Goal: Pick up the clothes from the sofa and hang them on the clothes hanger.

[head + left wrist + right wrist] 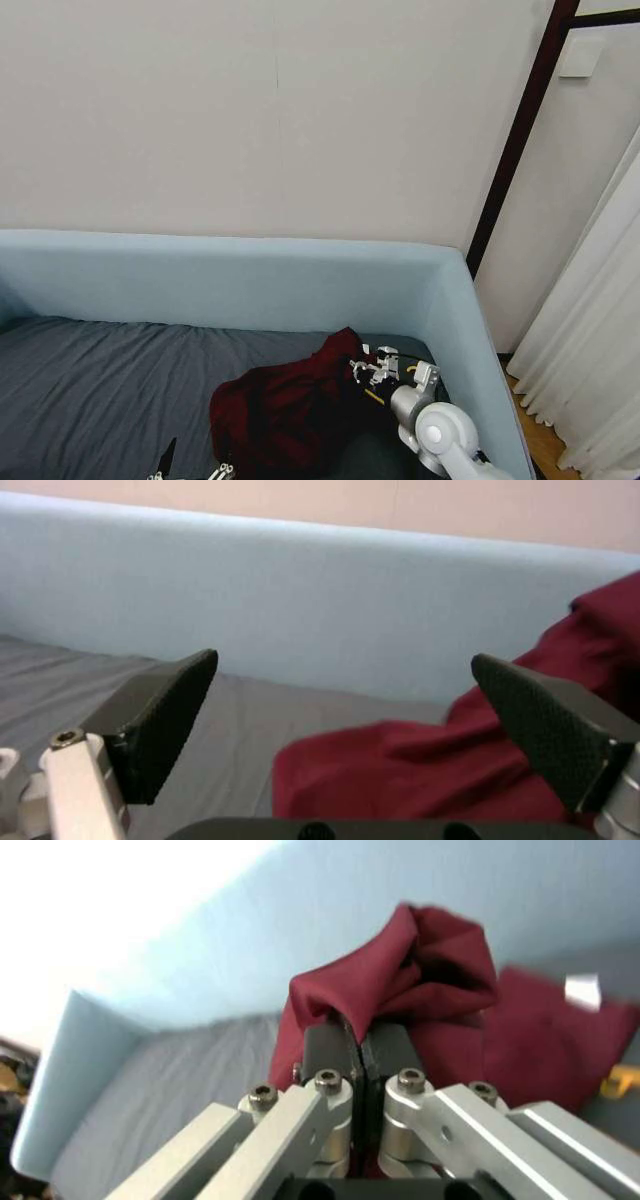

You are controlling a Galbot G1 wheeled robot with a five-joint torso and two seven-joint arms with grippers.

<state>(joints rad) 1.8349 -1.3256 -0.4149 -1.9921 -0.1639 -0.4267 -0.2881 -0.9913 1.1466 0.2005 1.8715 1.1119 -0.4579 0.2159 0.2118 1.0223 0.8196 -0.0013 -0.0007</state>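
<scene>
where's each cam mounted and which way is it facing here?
Head: on the robot's head, facing forward and down at the sofa and red garment; right gripper at lower right, left gripper at the bottom edge.
Left wrist: on the left arm, facing past its open fingers toward the sofa backrest.
Right wrist: on the right arm, facing along its fingers, shut on a garment fold.
Shared: all three see the garment and sofa.

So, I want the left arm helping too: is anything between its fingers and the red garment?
Nothing visible. The open left gripper faces the sofa backrest, with the red garment off to its right; the right gripper pinches one fold.
</scene>
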